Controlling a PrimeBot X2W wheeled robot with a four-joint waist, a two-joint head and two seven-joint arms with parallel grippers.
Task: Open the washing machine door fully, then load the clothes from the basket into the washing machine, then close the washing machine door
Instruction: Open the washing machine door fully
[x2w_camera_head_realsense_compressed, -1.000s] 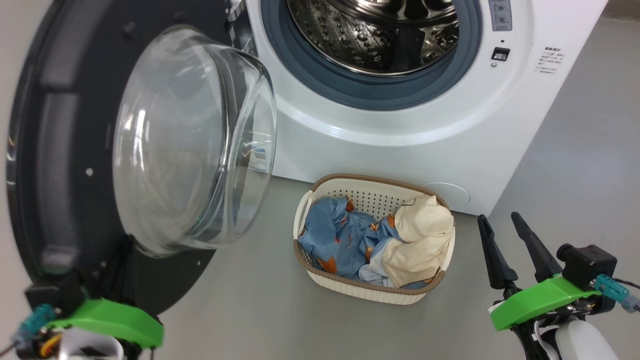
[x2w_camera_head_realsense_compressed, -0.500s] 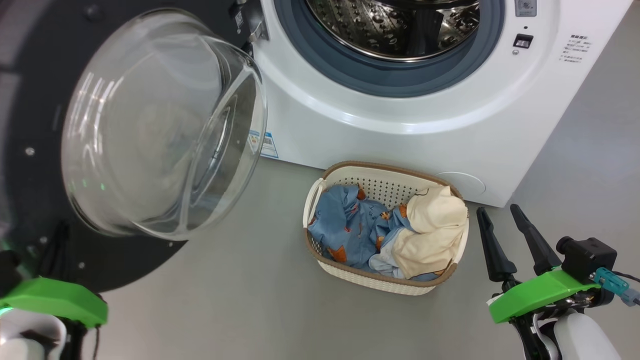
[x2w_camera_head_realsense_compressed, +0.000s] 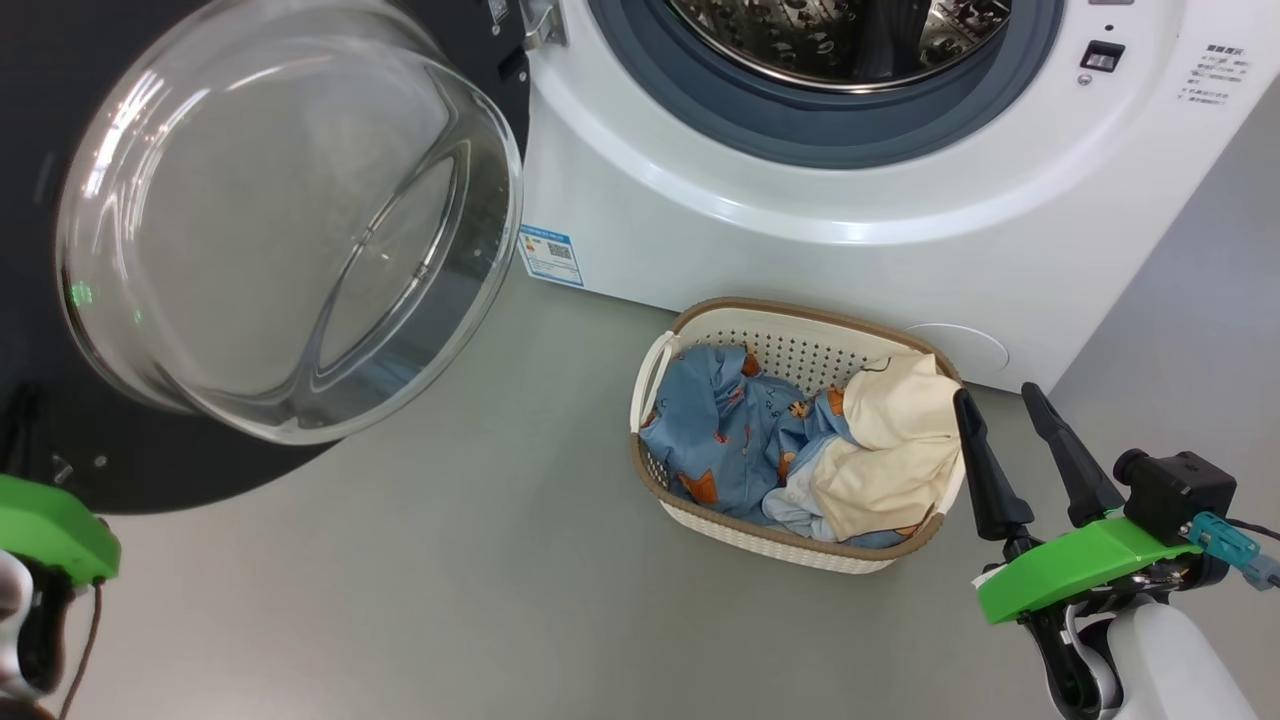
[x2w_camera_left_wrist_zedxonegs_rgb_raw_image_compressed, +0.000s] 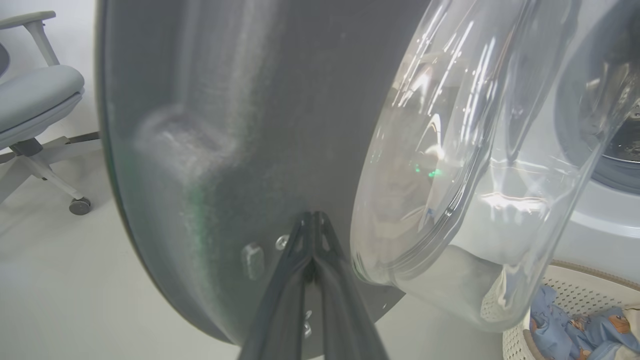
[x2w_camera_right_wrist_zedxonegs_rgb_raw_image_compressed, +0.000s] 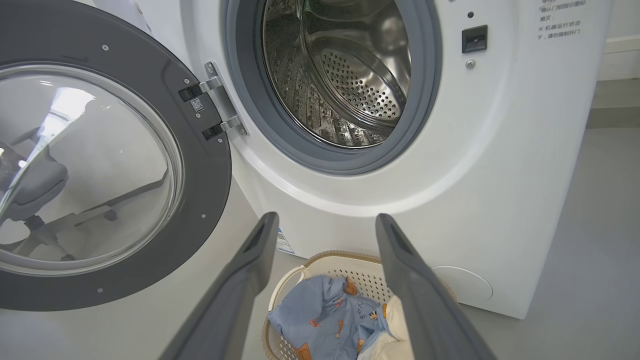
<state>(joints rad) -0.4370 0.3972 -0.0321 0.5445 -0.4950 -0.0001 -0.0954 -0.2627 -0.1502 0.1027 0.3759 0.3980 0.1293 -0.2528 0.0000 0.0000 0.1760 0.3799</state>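
Note:
The washing machine (x2w_camera_head_realsense_compressed: 800, 240) stands with its steel drum (x2w_camera_right_wrist_zedxonegs_rgb_raw_image_compressed: 340, 75) exposed. The washing machine door (x2w_camera_head_realsense_compressed: 150, 470) hangs swung out to the left on its hinge, its glass bowl (x2w_camera_head_realsense_compressed: 280, 220) bulging toward me. My left gripper (x2w_camera_left_wrist_zedxonegs_rgb_raw_image_compressed: 312, 217) is shut, tips at the door's dark inner face (x2w_camera_left_wrist_zedxonegs_rgb_raw_image_compressed: 225, 125) near its lower rim; its green wrist mount (x2w_camera_head_realsense_compressed: 45, 530) sits under the door. The basket (x2w_camera_head_realsense_compressed: 800, 310) rests on the floor before the machine, holding the clothes: a blue printed cloth (x2w_camera_head_realsense_compressed: 720, 430) and a cream cloth (x2w_camera_head_realsense_compressed: 900, 440). My right gripper (x2w_camera_head_realsense_compressed: 996, 393) stands open beside the basket's right end, holding nothing.
Grey floor (x2w_camera_head_realsense_compressed: 450, 580) stretches in front of the basket and under the door. A grey office chair (x2w_camera_left_wrist_zedxonegs_rgb_raw_image_compressed: 35, 95) on castors stands beyond the door's outer edge. A small blue label (x2w_camera_head_realsense_compressed: 548, 255) marks the machine's lower left corner.
The door has swung further open to the left, with my left arm moving left alongside it. The head view itself has shifted. My right gripper has stayed open in place.

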